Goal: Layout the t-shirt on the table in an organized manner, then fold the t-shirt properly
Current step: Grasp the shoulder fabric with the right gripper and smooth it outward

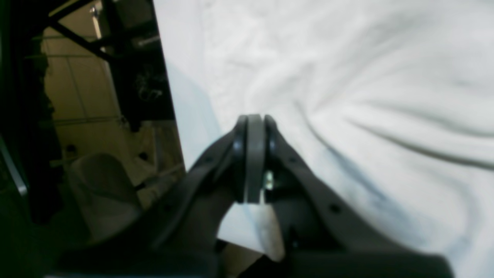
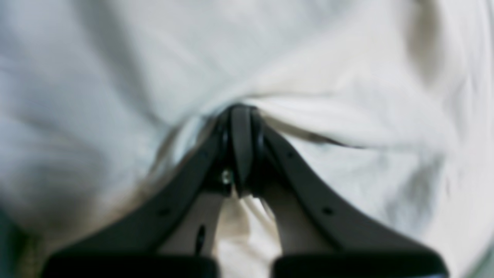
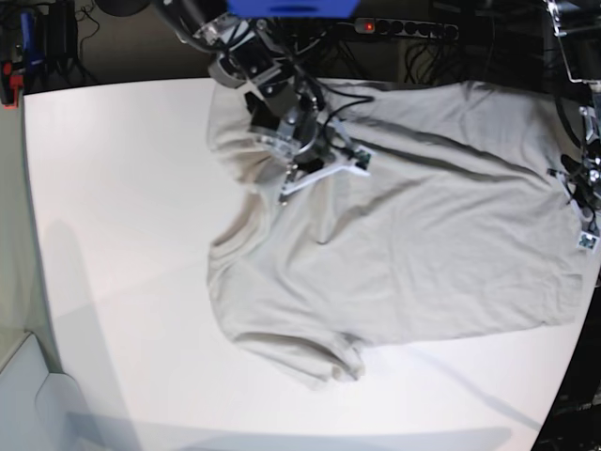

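Right gripper [image 3: 285, 195] pressed together, pinching a fold of the t-shirt [image 3: 423, 235] near its far-left shoulder, left gripper [image 1: 252, 117] clamped on the shirt's right hem at the table [image 3: 122, 235] edge, shirt spread wrinkled across the white top, power strip [image 3: 404, 28] beyond

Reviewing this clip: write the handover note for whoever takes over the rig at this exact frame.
Left gripper: shut, pinching the edge of the plain light beige cotton t-shirt near the edge of the large white matte table.
Right gripper: shut on a bunch of the same fabric; creases fan out from the pinch. In the base view it sits near the shirt's upper left.
Shirt: lies mostly spread on the table, one sleeve at the front, still wrinkled and skewed; the collar cannot be made out.
Done: rough spreading.
Left: pull flat, square it up, then all folding.
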Controlling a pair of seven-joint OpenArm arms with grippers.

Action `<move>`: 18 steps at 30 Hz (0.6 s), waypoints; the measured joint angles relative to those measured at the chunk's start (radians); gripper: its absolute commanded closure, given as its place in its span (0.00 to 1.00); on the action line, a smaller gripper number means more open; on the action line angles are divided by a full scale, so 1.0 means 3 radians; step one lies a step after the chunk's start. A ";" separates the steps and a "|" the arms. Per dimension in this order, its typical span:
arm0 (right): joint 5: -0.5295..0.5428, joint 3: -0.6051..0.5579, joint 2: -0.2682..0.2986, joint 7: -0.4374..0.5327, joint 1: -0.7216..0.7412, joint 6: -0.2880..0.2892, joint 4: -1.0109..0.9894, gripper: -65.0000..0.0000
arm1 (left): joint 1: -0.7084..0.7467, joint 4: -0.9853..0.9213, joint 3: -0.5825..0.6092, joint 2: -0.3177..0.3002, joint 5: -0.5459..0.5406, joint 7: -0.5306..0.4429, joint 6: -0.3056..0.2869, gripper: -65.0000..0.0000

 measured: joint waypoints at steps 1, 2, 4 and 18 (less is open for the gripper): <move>0.0079 -0.0104 0.0001 -0.0001 -0.0062 0.0023 0.0066 1.00 | 0.0005 0.0080 0.0000 0.0008 0.0001 0.0043 0.0000 1.00; 0.0116 -0.0154 0.0001 -0.0005 -0.0126 0.0062 0.0141 1.00 | 0.0005 0.0187 0.0000 0.0017 0.0011 0.0061 0.0000 1.00; 0.0188 -0.0164 0.0014 -0.0113 -0.0226 0.0156 0.0320 1.00 | -0.0014 0.0441 0.0000 0.0039 -0.0028 0.0127 0.0003 1.00; 0.0114 0.0674 0.0109 -0.0130 -0.0122 0.0151 0.1083 1.00 | -0.0076 0.0684 0.0003 0.0406 0.0010 0.0421 0.0000 1.00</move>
